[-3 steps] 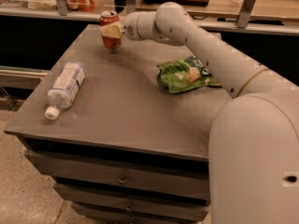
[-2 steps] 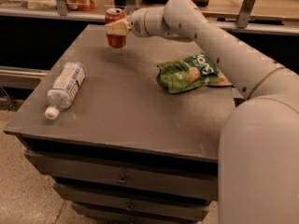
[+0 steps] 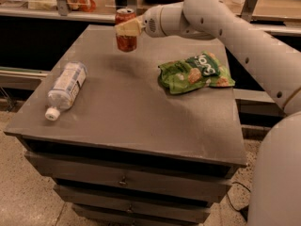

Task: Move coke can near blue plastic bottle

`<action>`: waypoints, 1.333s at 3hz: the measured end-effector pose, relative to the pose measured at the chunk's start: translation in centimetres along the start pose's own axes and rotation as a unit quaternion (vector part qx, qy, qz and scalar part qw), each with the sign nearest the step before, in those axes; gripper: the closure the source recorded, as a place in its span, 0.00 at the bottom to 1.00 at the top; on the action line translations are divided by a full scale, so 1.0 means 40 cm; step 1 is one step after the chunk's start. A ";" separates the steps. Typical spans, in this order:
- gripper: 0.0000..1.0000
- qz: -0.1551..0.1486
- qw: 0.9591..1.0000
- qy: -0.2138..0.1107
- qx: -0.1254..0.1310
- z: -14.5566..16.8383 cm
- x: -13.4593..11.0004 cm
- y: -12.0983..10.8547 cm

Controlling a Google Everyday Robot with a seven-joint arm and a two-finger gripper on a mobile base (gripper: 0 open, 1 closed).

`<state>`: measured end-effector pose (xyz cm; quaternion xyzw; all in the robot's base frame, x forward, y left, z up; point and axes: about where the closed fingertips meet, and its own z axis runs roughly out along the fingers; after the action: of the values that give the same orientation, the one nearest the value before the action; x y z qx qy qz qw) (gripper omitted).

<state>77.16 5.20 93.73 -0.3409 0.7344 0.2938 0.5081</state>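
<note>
The red coke can (image 3: 126,42) with a silver top is held upright in the air above the far middle of the grey table (image 3: 127,121). My gripper (image 3: 127,27) is shut on the can around its upper half, reaching in from the right. The blue plastic bottle (image 3: 67,89), clear with a white cap and pale label, lies on its side near the table's left edge, cap toward the front. The can is well apart from the bottle, to its right and farther back.
A green chip bag (image 3: 195,73) lies on the right part of the table. My white arm (image 3: 244,36) spans the upper right. Drawers (image 3: 124,180) sit below the tabletop. A counter with items runs along the back.
The gripper has lifted the coke can off the table and moved it slightly forward and higher. The bottle and chip bag have not moved.
</note>
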 end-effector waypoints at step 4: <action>1.00 -0.022 0.992 0.006 -0.122 0.004 0.097 0.252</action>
<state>68.22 10.52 90.86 -0.4183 0.6885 0.3682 0.4642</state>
